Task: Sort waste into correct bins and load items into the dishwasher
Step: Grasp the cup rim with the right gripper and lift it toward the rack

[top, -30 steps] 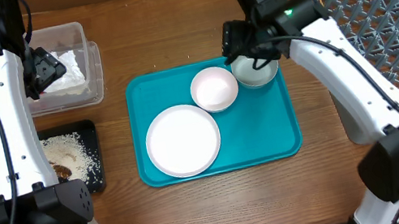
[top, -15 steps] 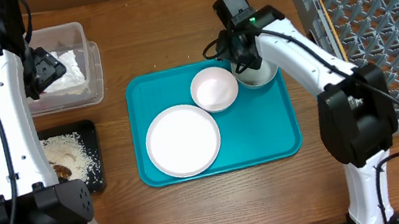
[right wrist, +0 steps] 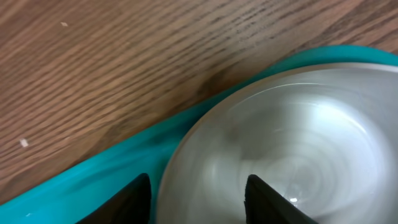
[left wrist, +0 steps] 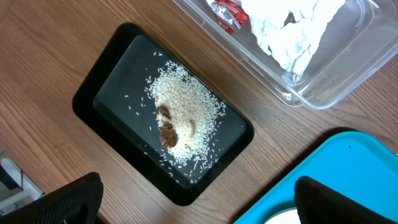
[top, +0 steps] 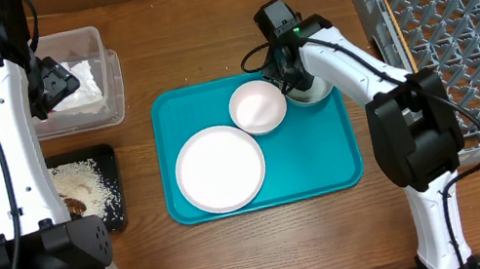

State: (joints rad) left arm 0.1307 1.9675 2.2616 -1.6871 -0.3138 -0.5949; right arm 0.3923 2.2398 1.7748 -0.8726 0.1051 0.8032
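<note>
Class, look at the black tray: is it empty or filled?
Partly filled. The black tray holds a heap of white rice with brown scraps in it; its edges are bare.

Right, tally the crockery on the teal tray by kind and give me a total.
Plates: 1, the white plate
Bowls: 2, the pinkish-white bowl and the grey-green bowl
Total: 3 pieces on the teal tray
</note>
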